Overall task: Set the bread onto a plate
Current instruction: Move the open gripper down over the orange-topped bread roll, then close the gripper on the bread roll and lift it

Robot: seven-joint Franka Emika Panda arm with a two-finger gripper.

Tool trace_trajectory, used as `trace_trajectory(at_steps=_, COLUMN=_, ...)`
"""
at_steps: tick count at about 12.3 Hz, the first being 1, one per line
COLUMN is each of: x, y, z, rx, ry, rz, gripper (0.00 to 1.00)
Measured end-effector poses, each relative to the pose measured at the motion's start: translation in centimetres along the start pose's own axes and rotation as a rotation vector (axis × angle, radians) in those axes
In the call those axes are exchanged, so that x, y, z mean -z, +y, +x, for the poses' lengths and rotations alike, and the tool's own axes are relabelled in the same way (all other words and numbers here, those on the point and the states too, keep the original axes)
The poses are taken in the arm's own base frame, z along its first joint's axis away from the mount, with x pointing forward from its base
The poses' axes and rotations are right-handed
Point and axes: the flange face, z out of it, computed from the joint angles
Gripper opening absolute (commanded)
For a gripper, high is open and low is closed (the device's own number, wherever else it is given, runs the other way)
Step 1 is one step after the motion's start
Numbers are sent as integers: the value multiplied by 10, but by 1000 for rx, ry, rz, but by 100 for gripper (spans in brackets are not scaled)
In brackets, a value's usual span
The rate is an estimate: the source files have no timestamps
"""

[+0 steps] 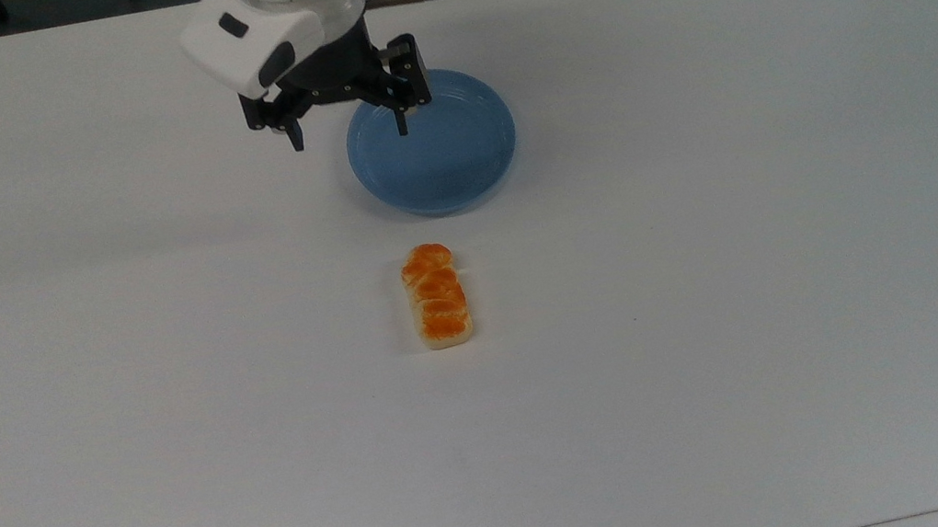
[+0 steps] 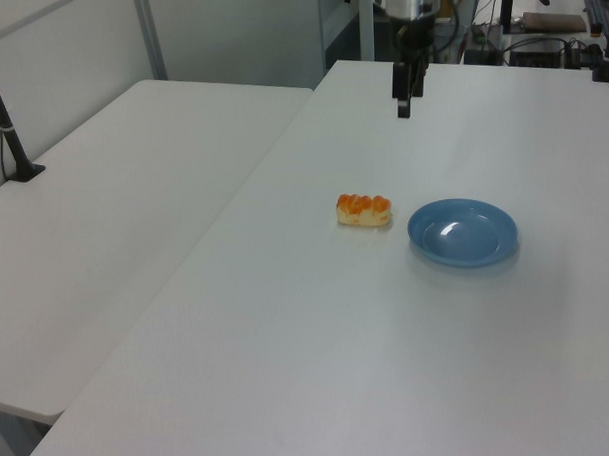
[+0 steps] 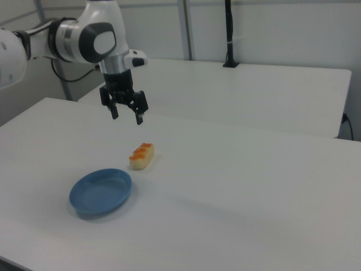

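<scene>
Risk begins at the black two-finger pincer (image 1: 347, 133), which is held above the white surface (image 1: 718, 310) with its fingers spread wide apart and nothing between them. The small elongated loaf of bread with cream sides and a glossy orange-brown lobed top (image 1: 437, 296) lies flat on the surface, just beside the round shallow blue plate (image 1: 454, 163) but not touching it, and well apart from the pincer. A grasp could fail if the fingers are closed along the loaf's length rather than across its narrow sides, or if a low approach knocks the plate's raised rim. In the top view one finger is seen overlapping the plate's edge, so the pincer seems to be right at it. In the right view, the pincer (image 3: 125, 112) is seen hanging high above the surface, beyond the bread (image 3: 141, 156) and plate (image 3: 101, 192).
</scene>
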Motion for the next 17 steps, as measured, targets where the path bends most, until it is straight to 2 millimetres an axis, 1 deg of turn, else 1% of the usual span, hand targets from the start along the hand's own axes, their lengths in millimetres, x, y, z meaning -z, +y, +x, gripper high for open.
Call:
trace_trajectory(at_steps=2, x=-31, y=-17, z=14, rx=37, ry=-9, rz=-20, gripper=100)
trace_trajectory(at_steps=4, x=-71, y=-40, z=31, rx=84, ry=3, rz=-42, gripper=100)
trace_trajectory(at_steps=6, x=-114, y=-55, z=46, rx=114, ry=17, rz=-50, gripper=100)
trace_trajectory(at_steps=8, x=-144, y=-58, z=57, rx=120, ry=47, rz=-44, gripper=100)
trace_trajectory(at_steps=10, x=-162, y=-59, z=64, rx=107, ry=72, rz=-39, gripper=100)
trace_trajectory(at_steps=12, x=-173, y=-59, z=66, rx=105, ry=69, rz=-39, gripper=91)
trace_trajectory(at_steps=15, x=-190, y=-56, z=67, rx=133, ry=48, rz=-84, gripper=63)
trace_trajectory(at_steps=16, x=-194, y=-56, z=68, rx=138, ry=53, rz=-90, gripper=55)
trace_trajectory(at_steps=17, x=-197, y=-57, z=70, rx=140, ry=65, rz=-89, gripper=55)
